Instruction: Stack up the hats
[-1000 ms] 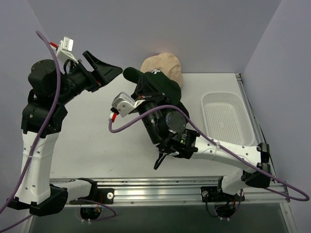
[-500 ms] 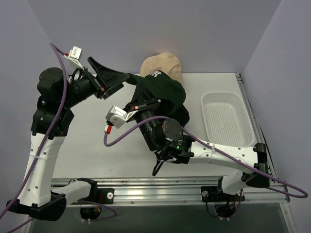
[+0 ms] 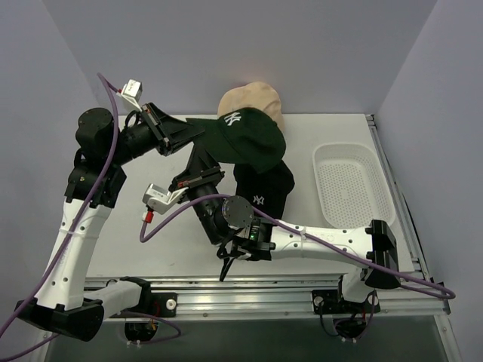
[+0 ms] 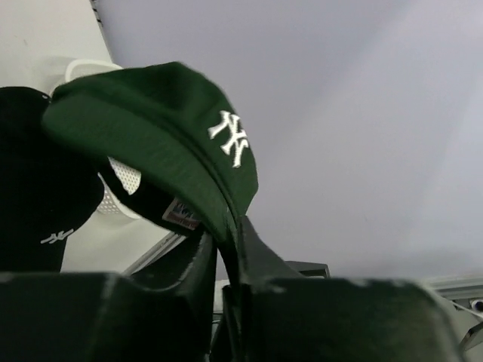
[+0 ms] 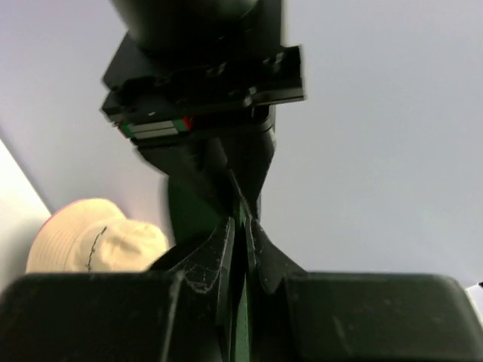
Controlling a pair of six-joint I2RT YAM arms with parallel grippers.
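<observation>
- The dark green hat (image 3: 245, 136), with a white embroidered logo, is held up off the table (image 3: 128, 219). It is on the left-arm side of the white perforated tray (image 3: 351, 185) and apart from it.
- The left gripper (image 3: 189, 130) has its 2 fingers pressed together on the hat's edge farthest from the tray. The left wrist view shows the fabric pinched in a thin slot.
- The right gripper (image 3: 202, 160) clamps the same edge just nearer the arm bases, its fingers almost touching with green fabric between them.
- The black baseball cap (image 3: 266, 192) lies on the table just beside the tray, on the side toward the grippers. In the top view the green hat covers its far rim.
- The tan bucket hat (image 3: 253, 96) sits farther back than the tray, by the wall, and is half hidden behind the green hat.
- The right arm (image 3: 317, 240) stretches along the tray's near side, and its wrist crowds the black cap's near edge.
</observation>
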